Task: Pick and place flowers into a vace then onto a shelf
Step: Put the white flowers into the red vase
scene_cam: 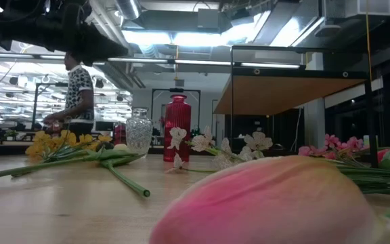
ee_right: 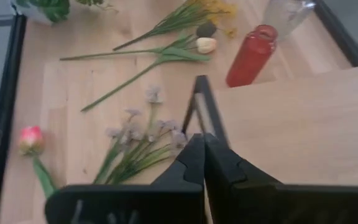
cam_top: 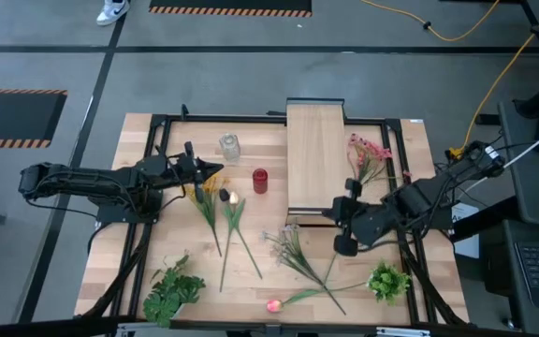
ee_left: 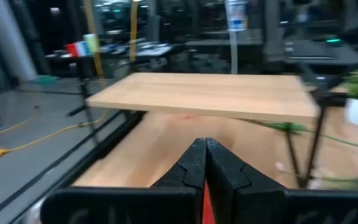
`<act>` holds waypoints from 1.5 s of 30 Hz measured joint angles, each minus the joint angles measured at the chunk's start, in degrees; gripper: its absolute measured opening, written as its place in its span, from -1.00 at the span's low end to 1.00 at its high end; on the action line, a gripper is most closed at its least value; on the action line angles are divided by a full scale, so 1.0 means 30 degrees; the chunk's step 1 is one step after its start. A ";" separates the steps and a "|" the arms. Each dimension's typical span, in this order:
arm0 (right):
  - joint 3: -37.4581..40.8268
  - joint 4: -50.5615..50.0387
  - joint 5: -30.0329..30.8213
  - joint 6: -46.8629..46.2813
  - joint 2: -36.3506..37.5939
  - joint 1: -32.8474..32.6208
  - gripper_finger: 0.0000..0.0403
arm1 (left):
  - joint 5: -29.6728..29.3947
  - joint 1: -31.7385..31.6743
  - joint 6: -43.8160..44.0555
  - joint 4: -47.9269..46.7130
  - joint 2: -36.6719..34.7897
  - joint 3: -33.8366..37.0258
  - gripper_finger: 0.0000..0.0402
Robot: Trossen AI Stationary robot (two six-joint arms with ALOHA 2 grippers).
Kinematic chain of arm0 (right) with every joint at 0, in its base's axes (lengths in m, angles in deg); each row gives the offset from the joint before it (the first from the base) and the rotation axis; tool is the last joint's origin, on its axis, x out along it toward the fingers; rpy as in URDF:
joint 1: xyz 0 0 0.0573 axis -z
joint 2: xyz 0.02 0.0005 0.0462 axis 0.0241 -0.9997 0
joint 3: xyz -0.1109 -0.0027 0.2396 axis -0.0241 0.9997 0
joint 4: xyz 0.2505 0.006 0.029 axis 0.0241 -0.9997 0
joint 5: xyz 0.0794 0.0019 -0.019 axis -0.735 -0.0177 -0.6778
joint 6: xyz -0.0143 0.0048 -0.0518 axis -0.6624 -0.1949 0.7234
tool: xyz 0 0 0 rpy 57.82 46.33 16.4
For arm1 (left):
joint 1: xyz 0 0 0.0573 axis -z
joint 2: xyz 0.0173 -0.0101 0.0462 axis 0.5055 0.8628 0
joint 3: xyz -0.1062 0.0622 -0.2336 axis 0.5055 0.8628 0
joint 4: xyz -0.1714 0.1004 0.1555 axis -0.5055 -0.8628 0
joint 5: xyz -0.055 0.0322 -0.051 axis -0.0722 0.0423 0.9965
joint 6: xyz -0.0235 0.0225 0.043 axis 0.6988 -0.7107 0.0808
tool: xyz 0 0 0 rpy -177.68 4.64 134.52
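Looking down: flowers [cam_top: 215, 217] lying loose beside the red cylinder [cam_top: 260, 180], vace [cam_top: 229, 146] just beyond it, shelf [cam_top: 315, 154] alongside. Left gripper [cam_top: 215, 171] and right gripper [cam_top: 333, 212] both hovering pinched shut, empty. Looking level: vace [scene_cam: 139, 134] standing upright by the cylinder. Judging stems light, springy, slippery; gripping mid-stem.
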 joint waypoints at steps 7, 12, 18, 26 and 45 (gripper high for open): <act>-0.1381 -0.0008 -0.0083 -0.0114 -0.1926 -0.0846 -0.99 | 0.3716 0.0000 0.0030 0.0073 0.0000 0.0000 -0.98; -0.1504 -0.0074 -0.1037 -0.2813 -0.2921 -0.1457 -0.99 | 0.6936 0.0070 0.0030 0.0116 0.0000 0.0000 -0.98; -0.1504 -0.0168 -0.1389 -0.3545 -0.4410 -0.2547 -0.99 | 0.8010 0.0985 -0.1003 0.0123 0.0000 0.0000 -0.98; -0.1497 0.0266 -0.1384 -0.4114 -0.5796 -0.3051 -0.94 | 0.8010 0.1654 -0.2150 0.0130 0.0000 0.0000 -0.98; -0.1490 0.1102 -0.1829 -0.5514 -0.6587 -0.2869 -0.87 | 0.7981 0.1647 -0.2170 0.0123 0.0000 0.0000 -0.98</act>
